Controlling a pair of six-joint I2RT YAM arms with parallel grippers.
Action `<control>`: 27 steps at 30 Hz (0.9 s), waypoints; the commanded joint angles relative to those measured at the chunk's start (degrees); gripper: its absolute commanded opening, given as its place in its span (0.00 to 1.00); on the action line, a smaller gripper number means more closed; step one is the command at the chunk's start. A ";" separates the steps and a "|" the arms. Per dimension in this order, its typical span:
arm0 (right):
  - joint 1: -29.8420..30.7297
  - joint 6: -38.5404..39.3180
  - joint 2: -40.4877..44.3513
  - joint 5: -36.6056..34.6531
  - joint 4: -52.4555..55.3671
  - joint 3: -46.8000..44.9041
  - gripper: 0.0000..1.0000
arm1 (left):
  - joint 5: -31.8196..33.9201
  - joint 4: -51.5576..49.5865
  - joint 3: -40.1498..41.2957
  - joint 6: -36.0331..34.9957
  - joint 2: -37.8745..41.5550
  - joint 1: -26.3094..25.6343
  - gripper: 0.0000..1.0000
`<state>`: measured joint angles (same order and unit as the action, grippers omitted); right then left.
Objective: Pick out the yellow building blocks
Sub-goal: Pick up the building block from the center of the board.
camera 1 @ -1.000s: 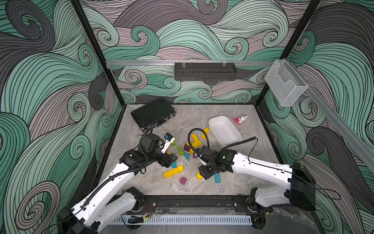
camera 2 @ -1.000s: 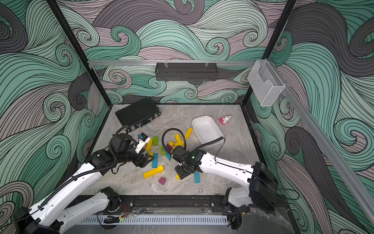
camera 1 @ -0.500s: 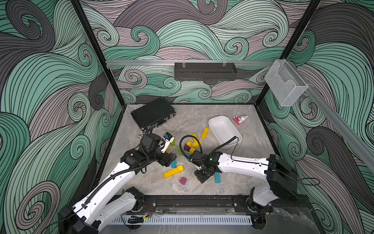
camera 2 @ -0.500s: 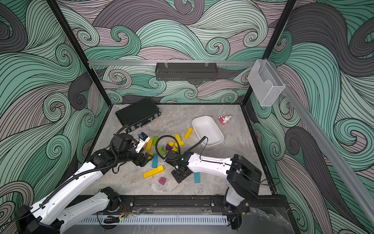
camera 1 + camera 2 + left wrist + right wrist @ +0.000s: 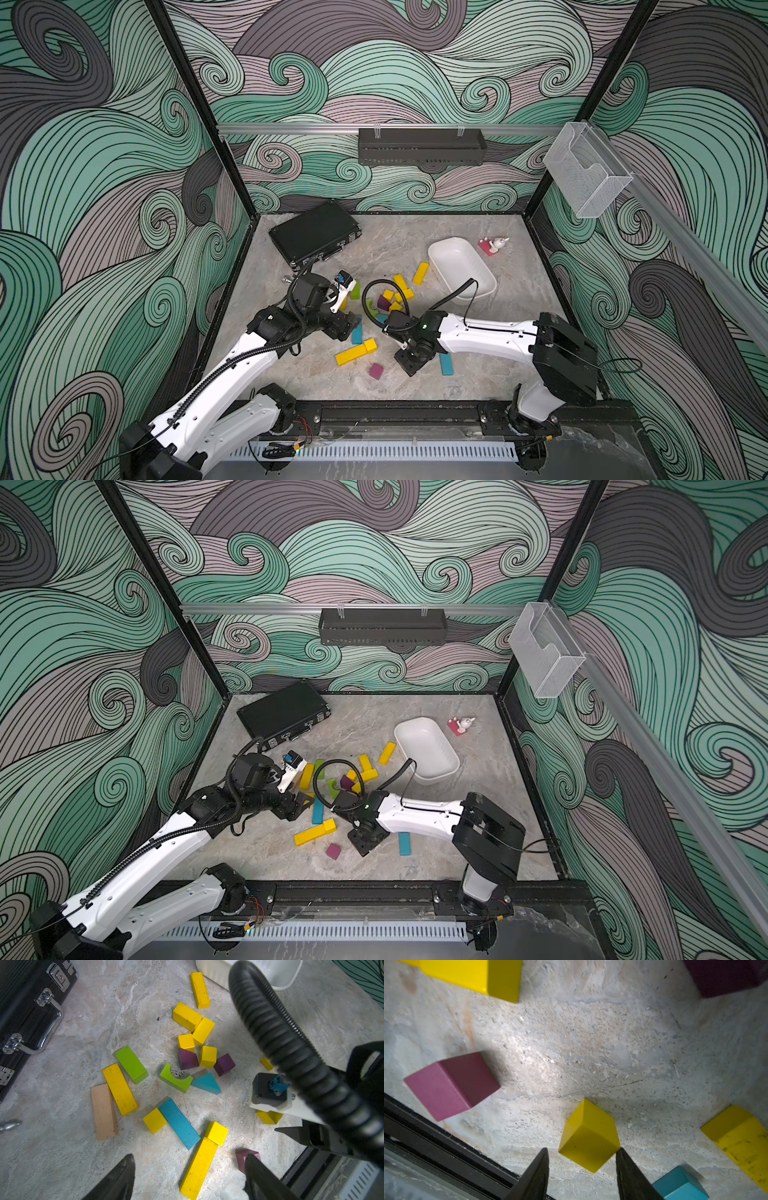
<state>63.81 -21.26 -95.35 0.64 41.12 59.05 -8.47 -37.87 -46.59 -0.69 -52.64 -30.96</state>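
The yellow building blocks [image 5: 186, 1016] lie scattered over the middle of the marble desk [image 5: 478, 374], mixed in with green, blue and purple pieces. Furthest back, a yellow bar [image 5: 420, 273] sits just left of the white tub [image 5: 436, 252], which holds no blocks. A cluster of short yellow blocks [image 5: 365, 769] lies nearer the centre, partly behind a loop of black cable. On the left of the pile another yellow bar [image 5: 120, 1089] rests between a tan bar [image 5: 103, 1111] and a lime-green block [image 5: 131, 1064]. Closer to the near edge, a long yellow bar [image 5: 351, 354] lies flat with a yellow cube [image 5: 370, 345] touching its far end, just beside a blue bar [image 5: 179, 1123].

The right tool [image 5: 582, 1169] points down at the desk near the front of the pile. In its wrist view, its two dark fingers [image 5: 535, 1176] stand apart on either side of a small yellow cube [image 5: 589, 1136], not pressing it; the cube sits on the desk with a magenta cube [image 5: 450, 1084] off to one side.

The left tool [image 5: 190, 1176] hangs over the left side of the pile, fingers spread with nothing between them, the near end of the long yellow bar below the gap.

A black case [image 5: 316, 235] lies at the far left, and a small pink-and-white figure [image 5: 492, 245] at the far right.
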 commanded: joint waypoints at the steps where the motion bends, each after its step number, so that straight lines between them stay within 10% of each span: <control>1: 0.40 0.51 -1.19 -1.44 0.84 1.55 0.53 | 1.26 -1.31 -0.02 -0.50 0.71 -0.42 0.82; 27: 0.48 -0.27 -3.58 -3.10 1.59 2.74 0.45 | 1.72 -1.25 -0.06 -0.54 0.83 -0.41 0.82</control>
<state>64.07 -21.43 -97.76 -0.84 41.34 60.53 -7.66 -37.87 -46.59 -0.73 -52.64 -30.96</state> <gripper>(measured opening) 0.448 0.821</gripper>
